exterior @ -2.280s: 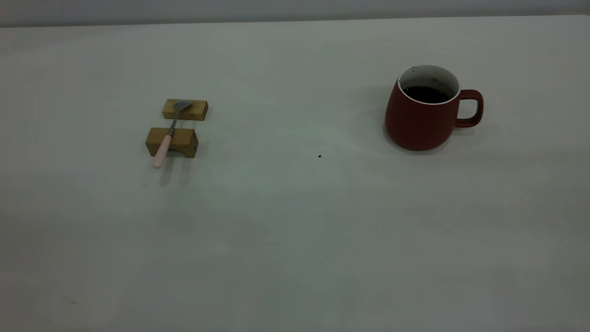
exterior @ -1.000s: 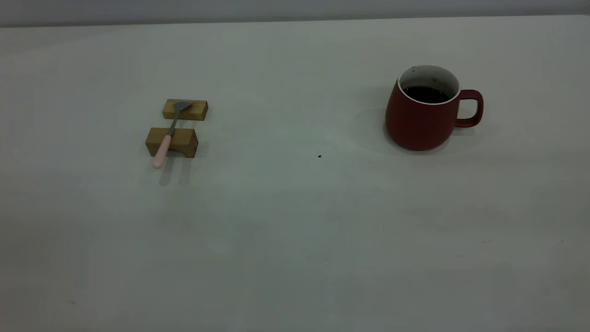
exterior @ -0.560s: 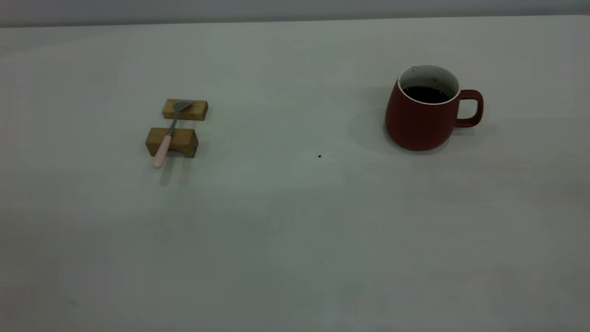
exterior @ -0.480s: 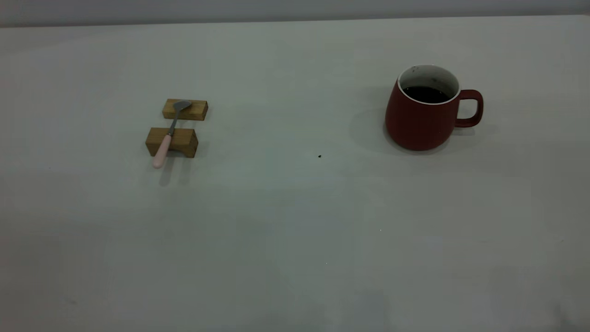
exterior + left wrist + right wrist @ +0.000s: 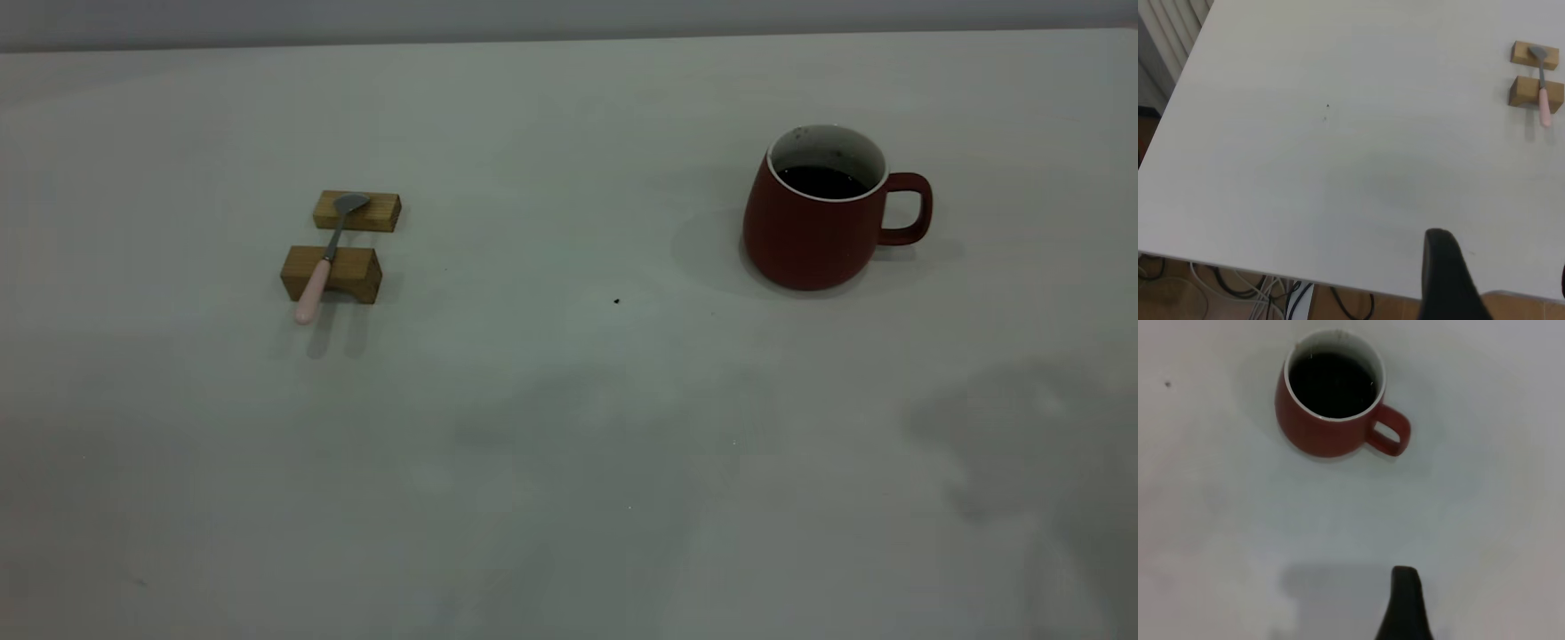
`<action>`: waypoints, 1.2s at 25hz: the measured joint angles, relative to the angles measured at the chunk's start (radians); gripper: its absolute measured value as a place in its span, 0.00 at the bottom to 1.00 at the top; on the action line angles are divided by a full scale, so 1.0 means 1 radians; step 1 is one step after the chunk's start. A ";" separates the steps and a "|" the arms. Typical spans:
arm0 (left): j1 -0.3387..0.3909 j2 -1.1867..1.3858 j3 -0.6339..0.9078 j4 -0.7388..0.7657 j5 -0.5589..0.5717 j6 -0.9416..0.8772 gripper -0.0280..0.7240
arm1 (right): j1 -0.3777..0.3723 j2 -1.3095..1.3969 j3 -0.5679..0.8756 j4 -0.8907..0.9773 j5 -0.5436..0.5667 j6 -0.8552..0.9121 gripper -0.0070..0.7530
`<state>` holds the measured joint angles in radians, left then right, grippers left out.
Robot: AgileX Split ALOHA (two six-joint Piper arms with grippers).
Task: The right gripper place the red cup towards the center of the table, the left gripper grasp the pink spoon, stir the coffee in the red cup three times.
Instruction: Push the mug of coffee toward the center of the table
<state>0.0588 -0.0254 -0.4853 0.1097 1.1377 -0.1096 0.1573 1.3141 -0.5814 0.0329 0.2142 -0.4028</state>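
From outside, the red cup (image 5: 816,222) of coffee (image 5: 822,182) stands upright toward the table's (image 5: 569,427) far right, handle toward the right edge. The pink spoon (image 5: 324,260) lies across two wooden blocks (image 5: 342,249) toward the far left.

The left wrist view shows one dark finger of the left gripper (image 5: 1448,277) above the table's edge; I cannot tell its jaws' spread.

The right wrist view shows the right gripper (image 5: 1405,603) apart from the cup; likewise I cannot tell.

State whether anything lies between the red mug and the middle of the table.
Nothing visible does: between the dark red ceramic mug and the middle of the off-white table lies only bare tabletop with one tiny dark speck.
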 joint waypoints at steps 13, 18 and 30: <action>0.000 0.000 0.000 0.000 0.000 0.000 0.68 | -0.029 0.583 -0.424 -0.053 -0.040 -0.394 0.79; 0.000 0.000 0.000 0.000 0.000 0.000 0.68 | -0.085 0.701 -0.505 -0.052 -0.052 -0.600 0.73; 0.000 0.000 0.000 0.000 0.000 0.000 0.68 | -0.103 0.766 -0.529 0.218 -0.004 -0.694 0.71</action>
<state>0.0588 -0.0254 -0.4853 0.1097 1.1377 -0.1096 0.0546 2.0802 -1.1108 0.2510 0.2099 -1.0968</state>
